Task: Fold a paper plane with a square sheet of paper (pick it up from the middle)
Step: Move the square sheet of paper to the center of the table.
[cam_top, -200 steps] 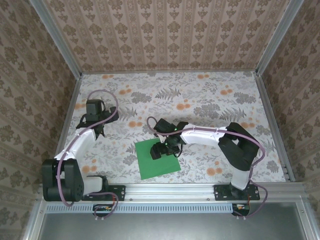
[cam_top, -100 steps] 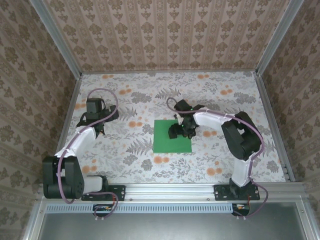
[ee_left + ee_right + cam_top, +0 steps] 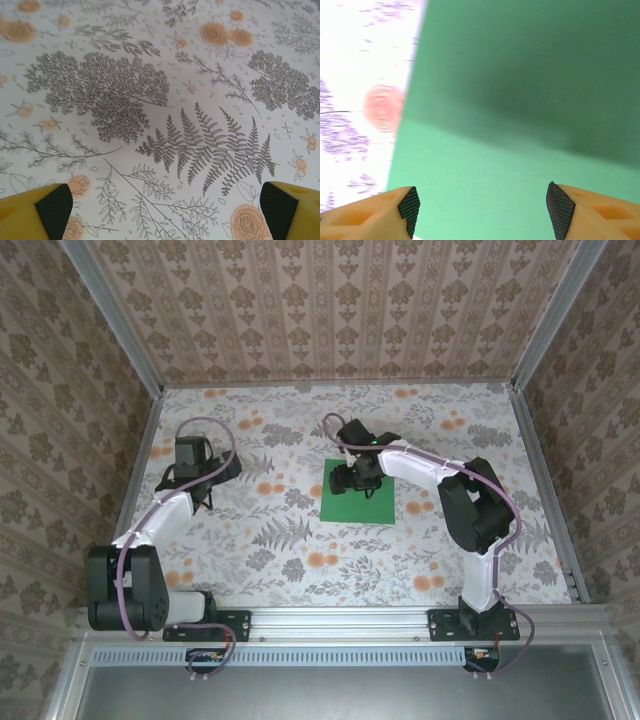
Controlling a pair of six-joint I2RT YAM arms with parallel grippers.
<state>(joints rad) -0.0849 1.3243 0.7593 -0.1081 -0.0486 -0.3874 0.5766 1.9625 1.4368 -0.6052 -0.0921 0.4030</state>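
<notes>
Right side: I am holding my right jaws spread over the square sheet of paper (image 3: 360,506). In the right wrist view both black pads (image 3: 409,206) are standing well apart at the bottom corners, with green showing between them. I cannot tell whether the pad tips are touching the paper or hanging just above it.

The sheet is lying flat and unfolded on the counter (image 3: 270,540), a little right of centre. From overhead my right jaws are sitting over its far-left part, near the far edge. In the wrist view the sheet's left edge is running top to bottom, passing just outside my left-hand pad, with bare floral counter (image 3: 360,60) beyond it. A broad shadow is falling across the sheet's upper half.

Left side: I am holding my left jaws spread as wide as they go over bare floral counter (image 3: 160,100), pads (image 3: 54,204) at the frame's bottom corners. They are well apart from the sheet, off to its left.

Edges and room: the sheet is lying well apart from the patterned walls (image 3: 330,310) and from the metal rail (image 3: 340,620) along the near side. Open counter is showing on every side of it. My right arm (image 3: 430,465) is reaching in from the right, its dark elbow well to the right of the sheet.
</notes>
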